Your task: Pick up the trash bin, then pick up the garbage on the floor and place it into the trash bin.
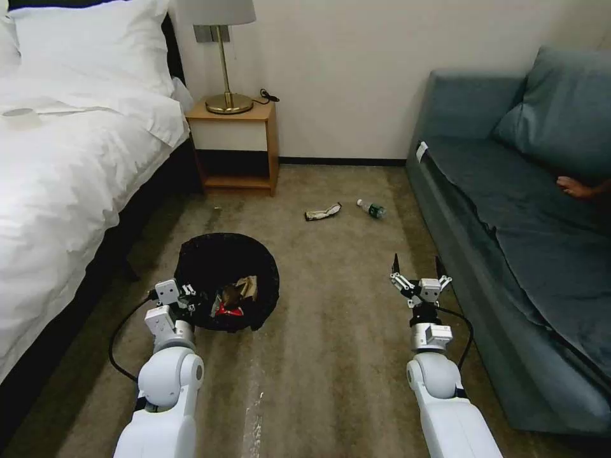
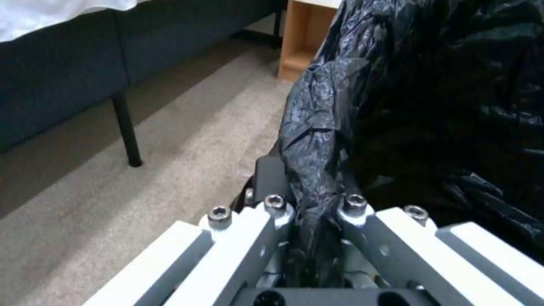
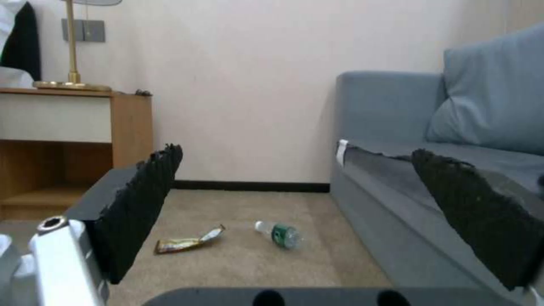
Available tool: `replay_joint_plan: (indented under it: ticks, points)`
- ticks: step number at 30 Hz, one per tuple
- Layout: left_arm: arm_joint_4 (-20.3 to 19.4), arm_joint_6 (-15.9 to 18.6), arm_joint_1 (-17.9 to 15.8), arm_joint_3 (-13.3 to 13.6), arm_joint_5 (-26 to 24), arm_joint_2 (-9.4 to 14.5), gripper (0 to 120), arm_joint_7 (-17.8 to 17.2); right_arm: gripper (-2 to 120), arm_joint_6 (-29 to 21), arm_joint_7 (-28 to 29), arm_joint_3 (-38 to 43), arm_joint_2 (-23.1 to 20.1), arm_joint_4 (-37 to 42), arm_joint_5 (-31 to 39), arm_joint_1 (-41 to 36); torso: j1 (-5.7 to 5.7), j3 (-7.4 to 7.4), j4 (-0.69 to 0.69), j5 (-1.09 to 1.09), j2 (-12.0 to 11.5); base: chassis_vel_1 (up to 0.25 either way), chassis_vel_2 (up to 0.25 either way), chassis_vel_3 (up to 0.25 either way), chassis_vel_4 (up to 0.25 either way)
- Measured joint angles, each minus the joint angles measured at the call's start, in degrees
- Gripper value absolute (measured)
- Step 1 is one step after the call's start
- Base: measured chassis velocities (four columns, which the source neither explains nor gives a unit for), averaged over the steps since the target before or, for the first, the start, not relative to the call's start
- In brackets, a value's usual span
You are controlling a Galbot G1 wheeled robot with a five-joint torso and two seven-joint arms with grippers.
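Note:
The trash bin [image 1: 219, 261] with its black bag liner [image 2: 397, 106] is held up off the carpet at the left, and my left gripper [image 1: 191, 299] is shut on its near rim. Inside the bin lie a crumpled tan paper bag [image 1: 245, 287] and a red-and-white wrapper [image 1: 228, 310]. Farther ahead on the floor lie a dark wrapper with yellow print [image 1: 323, 212] [image 3: 187, 242] and a small clear green-labelled bottle [image 1: 372, 208] [image 3: 280, 233]. My right gripper [image 1: 419, 270] [image 3: 317, 212] hovers open over the carpet beside the sofa, well short of both pieces.
A bed [image 1: 70, 165] runs along the left, with its dark leg [image 2: 127, 131] close to the bin. A wooden nightstand [image 1: 238, 146] with a brass lamp [image 1: 224, 70] stands at the back wall. A blue-grey sofa [image 1: 509, 210] lines the right side.

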Motion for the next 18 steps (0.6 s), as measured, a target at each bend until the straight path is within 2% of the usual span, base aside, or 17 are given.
replay_joint_plan:
  ticks: [9,18]
  points:
    - [-0.31,-0.05,0.26,-0.06,0.12,-0.10,3,0.00,100,0.84,-0.87,-0.14,0.13,-0.21,0.28,0.20,0.00,0.00,0.00,0.00,0.00,-0.079,0.057,0.067,-0.063]
    - [-0.47,-0.10,0.24,0.10,0.20,-0.41,3,-0.14,100,1.43,-1.27,-0.12,0.40,-0.45,0.38,0.07,0.00,-0.01,0.01,0.00,0.00,-0.113,0.117,0.117,-0.113]
